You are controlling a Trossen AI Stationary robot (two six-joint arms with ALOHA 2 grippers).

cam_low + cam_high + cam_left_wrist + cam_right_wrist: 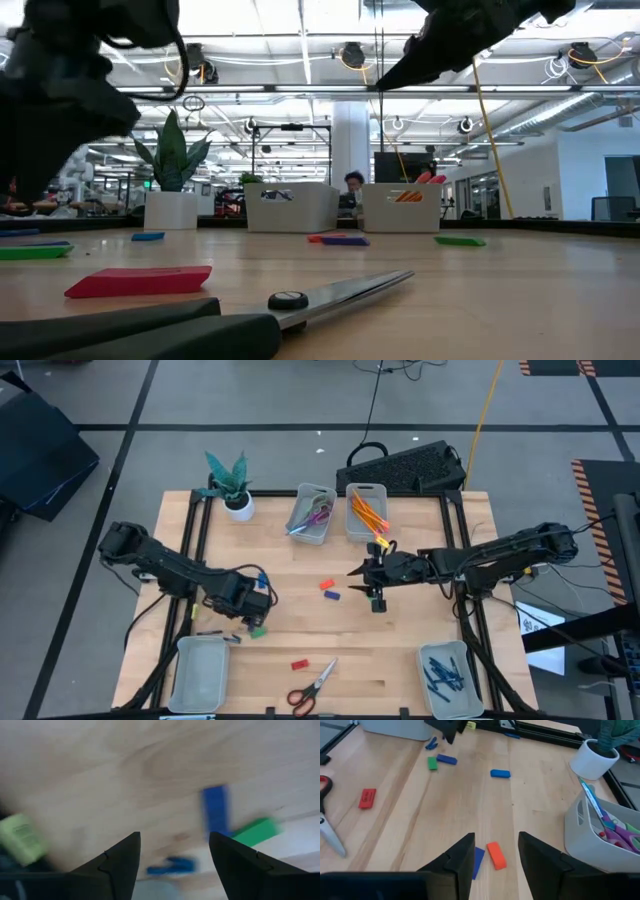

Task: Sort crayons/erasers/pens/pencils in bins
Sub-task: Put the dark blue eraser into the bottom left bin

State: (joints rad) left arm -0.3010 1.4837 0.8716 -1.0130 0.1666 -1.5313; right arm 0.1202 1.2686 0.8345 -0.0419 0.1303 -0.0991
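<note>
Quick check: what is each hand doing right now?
Left hand: open, holding nothing, above the erasers.
Right hand: open, holding nothing.

Four bins [311, 513]; several erasers [299, 664]; one scissors [312, 685].

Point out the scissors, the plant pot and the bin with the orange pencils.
scissors [310, 689]: high view, near the pivot where the blades meet the red handles.
plant pot [239, 508]: high view, on its white wall.
bin with the orange pencils [352, 526]: high view, on its left rim.
</note>
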